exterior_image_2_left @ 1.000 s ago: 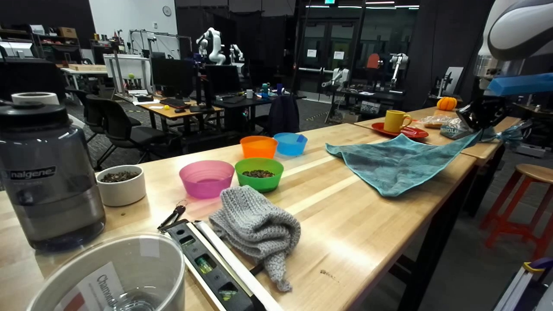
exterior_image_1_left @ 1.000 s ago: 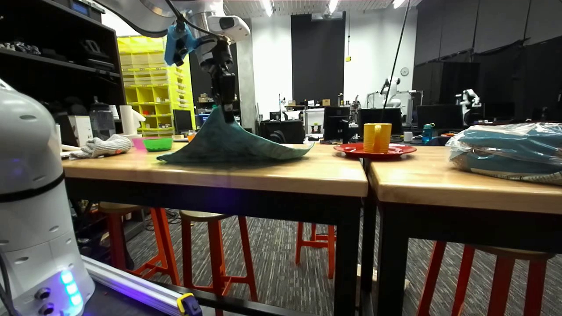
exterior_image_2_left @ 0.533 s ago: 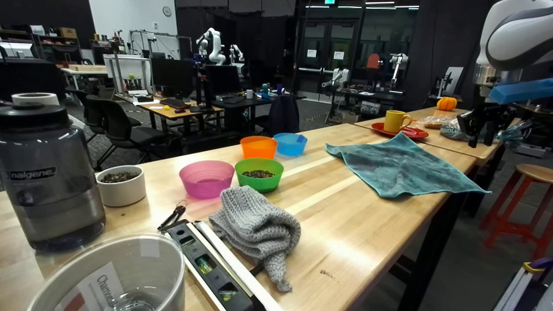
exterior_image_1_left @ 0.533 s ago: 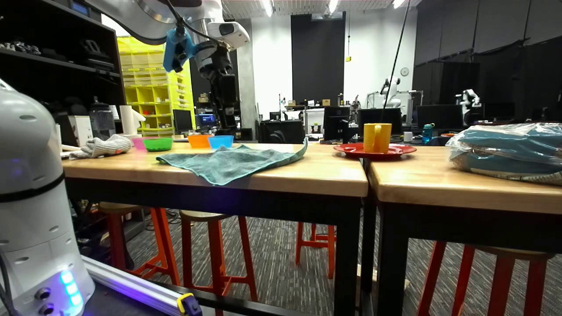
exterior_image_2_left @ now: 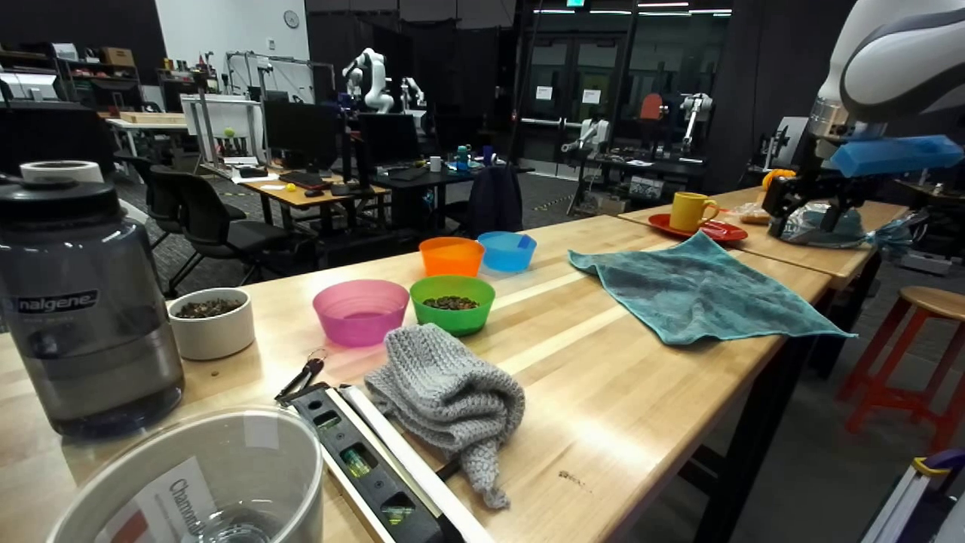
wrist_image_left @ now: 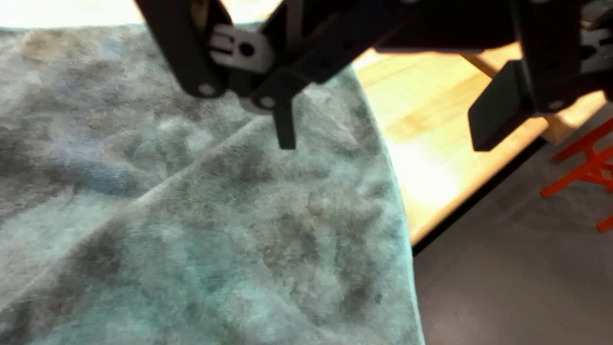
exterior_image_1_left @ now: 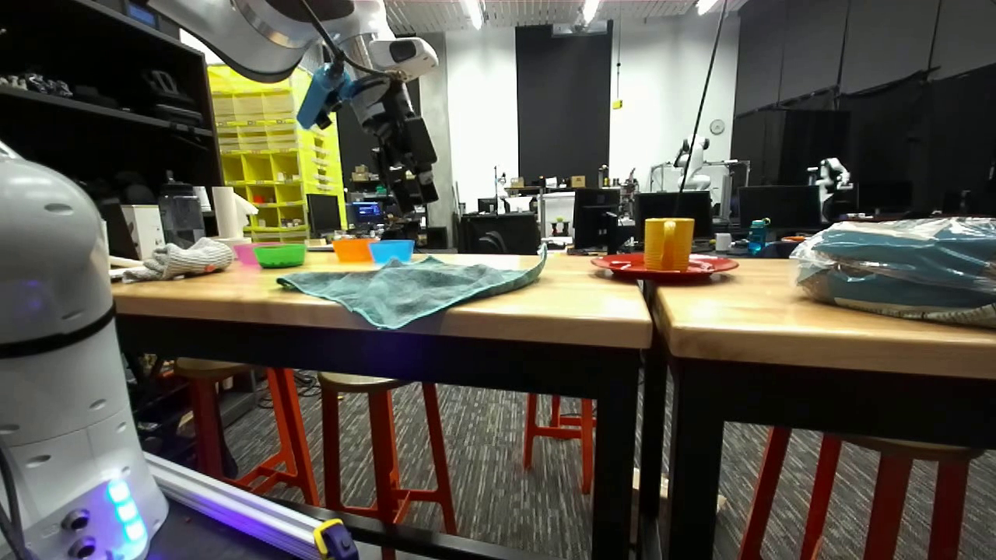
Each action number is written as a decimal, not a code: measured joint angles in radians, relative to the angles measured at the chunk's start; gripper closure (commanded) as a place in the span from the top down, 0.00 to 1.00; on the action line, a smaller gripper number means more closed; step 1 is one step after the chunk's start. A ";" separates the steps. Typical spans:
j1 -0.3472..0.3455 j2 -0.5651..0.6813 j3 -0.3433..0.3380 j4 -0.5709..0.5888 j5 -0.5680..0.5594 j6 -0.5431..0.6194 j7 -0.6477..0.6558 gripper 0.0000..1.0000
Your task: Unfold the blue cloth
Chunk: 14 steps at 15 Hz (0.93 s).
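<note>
Fingers (wrist_image_left: 499,106) have tilted; blue cloth (exterior_image_1_left: 412,288) lies well below.

Find the gripper (exterior_image_1_left: 417,201) tilted above the blue cloth (exterior_image_1_left: 416,288), well apart from it, with fingers parted. Note the cloth creased across the wooden table (exterior_image_1_left: 580,299), with one corner over the front edge and another curled up toward the red plate (exterior_image_1_left: 713,266). Spot an orange bowl (exterior_image_1_left: 352,250) and blue bowl (exterior_image_1_left: 392,250) behind, and a yellow mug (exterior_image_1_left: 661,245) on the plate.

Ceiling lights (exterior_image_1_left: 472,14) blaze atop an exterior view; in my wrist view glare whitens the desk (wrist_image_left: 426,177) mid-right.
</note>
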<state>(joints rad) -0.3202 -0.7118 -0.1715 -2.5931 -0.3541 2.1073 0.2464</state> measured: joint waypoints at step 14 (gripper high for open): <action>0.131 0.223 0.028 0.056 0.132 0.259 -0.158 0.98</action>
<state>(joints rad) -0.1896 -0.4886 -0.1436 -2.5371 -0.2226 2.3667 0.0883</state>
